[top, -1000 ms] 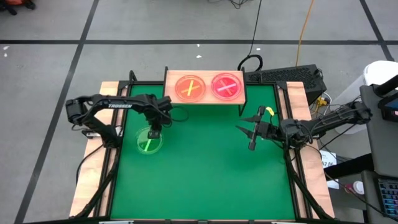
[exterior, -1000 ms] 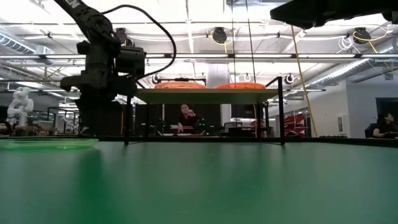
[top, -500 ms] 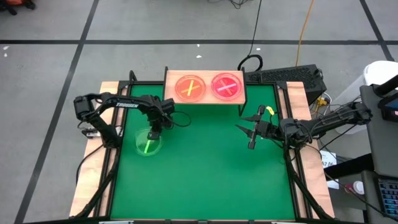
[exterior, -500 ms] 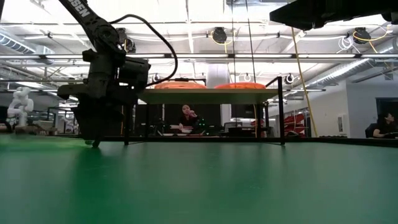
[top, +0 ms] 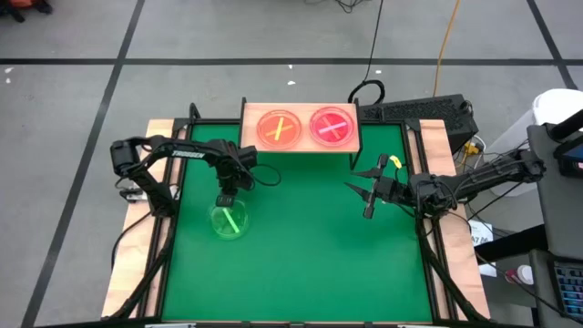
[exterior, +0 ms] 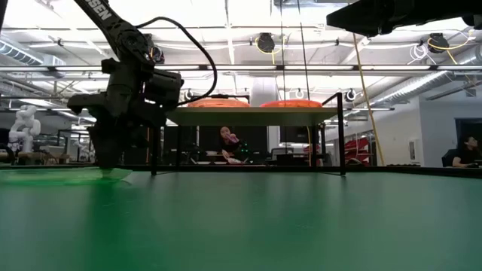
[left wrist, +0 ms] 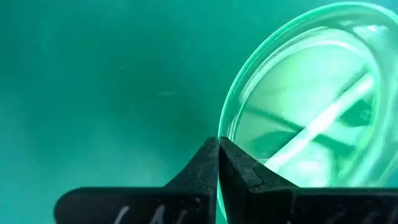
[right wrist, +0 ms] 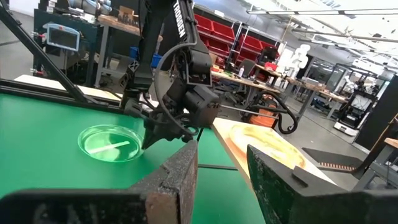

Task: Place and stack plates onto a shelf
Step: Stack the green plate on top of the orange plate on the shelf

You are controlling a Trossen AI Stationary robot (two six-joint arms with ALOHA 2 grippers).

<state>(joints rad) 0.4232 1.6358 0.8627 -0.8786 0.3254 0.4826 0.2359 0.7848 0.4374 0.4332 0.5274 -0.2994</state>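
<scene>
A green translucent plate [top: 229, 221] with a bright green bar lies on the green table at the left; it also shows as the plate [left wrist: 311, 118] in the left wrist view. My left gripper [top: 225, 201] stands over its far rim, pointing steeply down, shut on it. On the light-wood shelf [top: 250, 141] at the far edge rest an orange plate [top: 279, 128] and a pink plate [top: 332, 126], side by side. My right gripper [top: 364, 195] hovers open at the right, pointing level toward the table's left, with nothing between its fingers. My left gripper pinches the green plate's rim [left wrist: 224, 119] between its two fingertips [left wrist: 205, 165], on the plate's far side. The fingers come from above, slanting down. The plate lies low on the table [exterior: 68, 175] below the gripper; whether its held edge is raised, I cannot tell.
The shelf stands on thin black legs [exterior: 340, 135] at the table's far edge. A black frame [top: 173, 228] runs along the table's sides. Green table surface [top: 301, 246] stretches between the two arms. People sit in the room beyond the table.
My left gripper has sunk a little toward the table onto the green plate's far rim. The plate has slid along the table toward the near edge and slightly right. My right arm has kept still.
</scene>
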